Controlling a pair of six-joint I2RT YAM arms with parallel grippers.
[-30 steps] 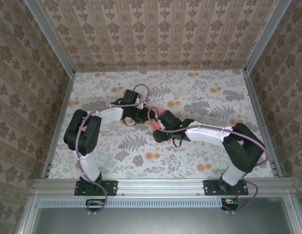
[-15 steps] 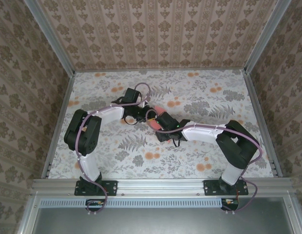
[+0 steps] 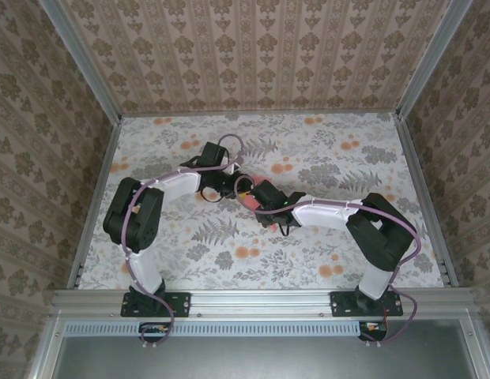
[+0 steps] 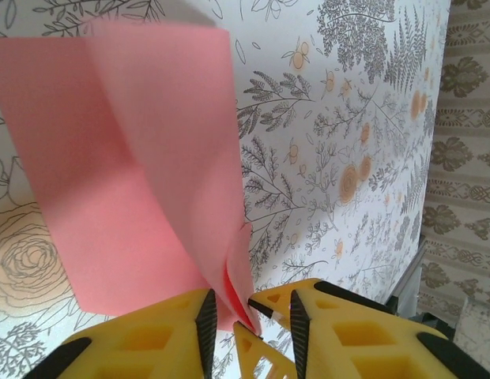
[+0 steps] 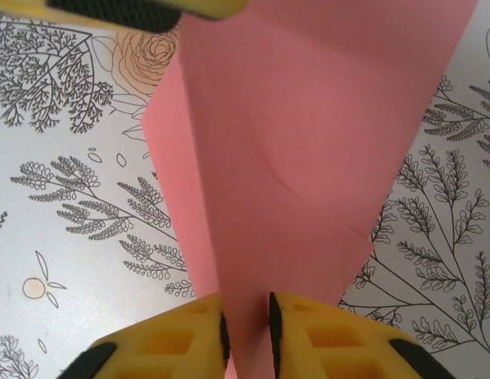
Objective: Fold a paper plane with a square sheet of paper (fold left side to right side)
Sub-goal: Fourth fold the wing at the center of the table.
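Above the middle of the table (image 3: 332,158), the half-folded pink sheet of paper (image 5: 308,158) is between the closing fingers of the right gripper (image 5: 246,324), while the left gripper (image 4: 250,316) straddles its corner, grip unclear.

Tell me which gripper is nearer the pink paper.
Right. The right gripper is closing on the pink paper; the left gripper has jaws apart around its corner.
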